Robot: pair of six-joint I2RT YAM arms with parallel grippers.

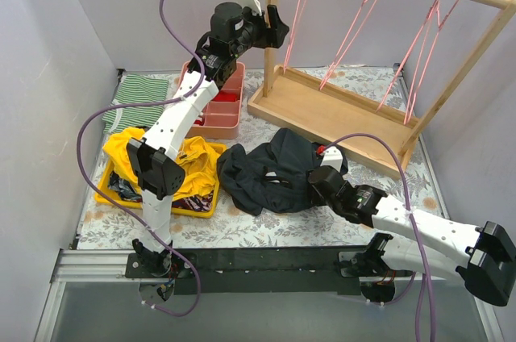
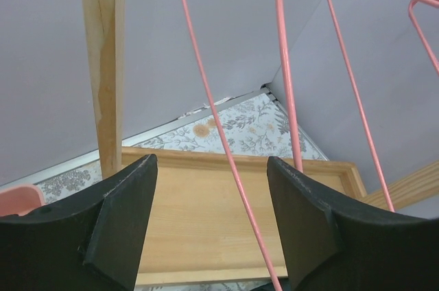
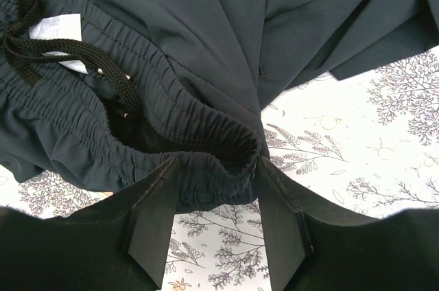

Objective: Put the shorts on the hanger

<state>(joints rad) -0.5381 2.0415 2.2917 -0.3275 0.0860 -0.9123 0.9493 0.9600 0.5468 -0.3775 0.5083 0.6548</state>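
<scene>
The dark navy shorts [image 1: 270, 173] lie crumpled on the floral table in front of the wooden rack. In the right wrist view their elastic waistband [image 3: 206, 147] with a black drawstring bulges between the spread fingers of my right gripper [image 3: 216, 167], which is open and low at the shorts' right edge [image 1: 318, 166]. My left gripper [image 1: 278, 23] is raised high beside the rack's left post. It is open, and the wire of the leftmost pink hanger [image 2: 226, 160] runs just ahead of its fingertips. That hanger [image 1: 297, 15] hangs from the rack's bar.
The wooden rack has a left post [image 1: 272, 19], a tray base [image 1: 322, 108] and three more pink hangers [image 1: 355, 27]. A pink bin [image 1: 222, 108], a yellow garment [image 1: 181, 156] over a yellow tray and a striped cloth [image 1: 137, 96] lie left. Walls close in on both sides.
</scene>
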